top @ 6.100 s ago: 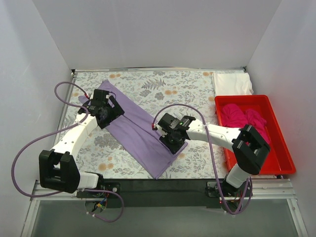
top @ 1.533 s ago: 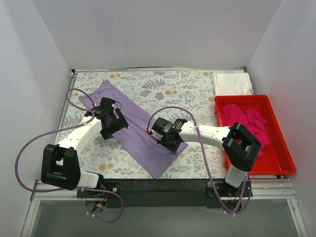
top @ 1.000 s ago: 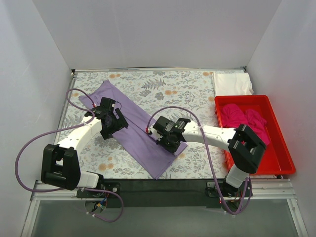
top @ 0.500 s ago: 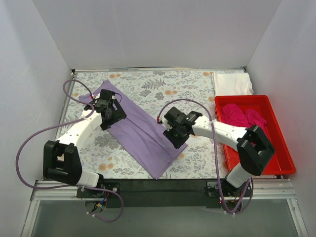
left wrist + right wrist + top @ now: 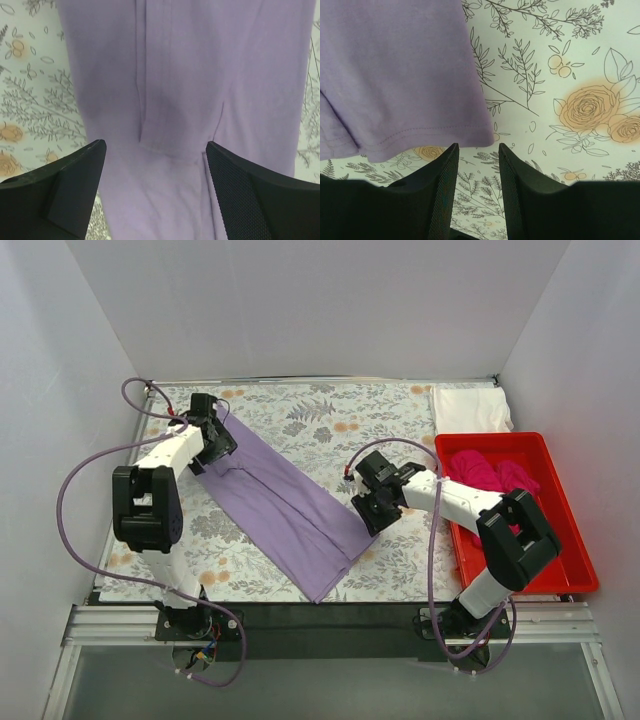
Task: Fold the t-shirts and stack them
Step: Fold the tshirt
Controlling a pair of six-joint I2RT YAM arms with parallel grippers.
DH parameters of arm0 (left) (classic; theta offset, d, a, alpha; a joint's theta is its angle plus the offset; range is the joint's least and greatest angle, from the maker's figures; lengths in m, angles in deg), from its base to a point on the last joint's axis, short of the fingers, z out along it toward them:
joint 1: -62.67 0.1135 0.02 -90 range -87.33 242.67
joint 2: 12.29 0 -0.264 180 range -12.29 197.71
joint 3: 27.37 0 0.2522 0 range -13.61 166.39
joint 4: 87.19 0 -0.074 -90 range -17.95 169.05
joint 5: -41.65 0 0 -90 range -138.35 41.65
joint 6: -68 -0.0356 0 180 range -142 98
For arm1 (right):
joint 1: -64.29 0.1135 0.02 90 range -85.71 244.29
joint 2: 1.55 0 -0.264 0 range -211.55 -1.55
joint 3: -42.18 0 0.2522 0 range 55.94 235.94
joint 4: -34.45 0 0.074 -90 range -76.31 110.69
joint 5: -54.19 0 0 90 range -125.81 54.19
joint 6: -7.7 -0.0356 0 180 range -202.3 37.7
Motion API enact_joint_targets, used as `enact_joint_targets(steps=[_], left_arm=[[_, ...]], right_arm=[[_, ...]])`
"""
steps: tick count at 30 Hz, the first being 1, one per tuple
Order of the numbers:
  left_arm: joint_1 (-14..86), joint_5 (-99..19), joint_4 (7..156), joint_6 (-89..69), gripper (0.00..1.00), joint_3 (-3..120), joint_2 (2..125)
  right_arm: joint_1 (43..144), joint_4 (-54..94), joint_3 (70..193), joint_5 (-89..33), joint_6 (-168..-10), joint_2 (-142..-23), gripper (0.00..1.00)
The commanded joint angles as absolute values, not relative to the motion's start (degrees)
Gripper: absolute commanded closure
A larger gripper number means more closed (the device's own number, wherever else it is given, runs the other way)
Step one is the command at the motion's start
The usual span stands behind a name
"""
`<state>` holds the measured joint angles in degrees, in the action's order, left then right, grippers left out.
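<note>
The lavender t-shirt [image 5: 280,505] lies folded into a long strip, running diagonally from the far left to the near middle of the tablecloth. My left gripper [image 5: 212,443] hovers over its far-left end, jaws wide open and empty, with purple fabric [image 5: 170,90] below them [image 5: 155,147]. My right gripper [image 5: 366,514] is at the strip's right edge. Its jaws [image 5: 477,147] stand narrowly open and empty over the tablecloth, just beside the shirt's hem corner [image 5: 475,132]. The magenta t-shirt [image 5: 490,475] lies bunched in the red bin. The white t-shirt [image 5: 470,408] lies folded at the back right.
The red plastic bin [image 5: 575,560] stands along the right side. The floral tablecloth [image 5: 400,420] covers the table, with white walls on three sides. Purple cables loop off both arms.
My left gripper has moved lower and a little farther toward the shirt's far-left end. My right gripper has moved right, off the shirt to its right edge.
</note>
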<state>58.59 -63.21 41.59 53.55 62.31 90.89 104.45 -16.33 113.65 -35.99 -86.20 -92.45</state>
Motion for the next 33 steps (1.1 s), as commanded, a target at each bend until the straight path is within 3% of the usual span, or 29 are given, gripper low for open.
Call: enact_joint_targets(steps=[1,8,11,12,14,26,33], left_arm=[[59.2,-66.6,43.5,51.3,0.25,66.1,93.3],[59.7,-68.5,44.2,48.8,0.30,70.2,101.8],[59.8,-69.4,44.9,47.2,0.31,71.7,105.3],[59.9,-69.5,44.9,46.6,0.32,72.9,106.4],[59.9,-69.4,45.2,44.5,0.34,74.6,109.9],[58.3,-59.8,48.5,38.4,0.31,92.1,125.9],[51.2,-56.4,51.5,32.2,0.28,99.0,131.5]], right_arm=[[103.8,-12.1,112.5,-34.1,-87.5,-94.2,0.62],[103.8,-11.0,111.4,-33.6,-88.2,-96.4,0.63],[103.8,-11.0,109.8,-34.0,-88.9,-96.1,0.77],[103.7,-11.0,109.6,-33.9,-89.2,-95.7,0.89],[103.5,-11.5,108.2,-33.2,-90.0,-94.8,0.99],[103.7,-13.9,99.2,-26.4,-100.1,-86.6,0.99],[104.2,-13.6,98.7,-25.3,-103.7,-84.3,0.99]])
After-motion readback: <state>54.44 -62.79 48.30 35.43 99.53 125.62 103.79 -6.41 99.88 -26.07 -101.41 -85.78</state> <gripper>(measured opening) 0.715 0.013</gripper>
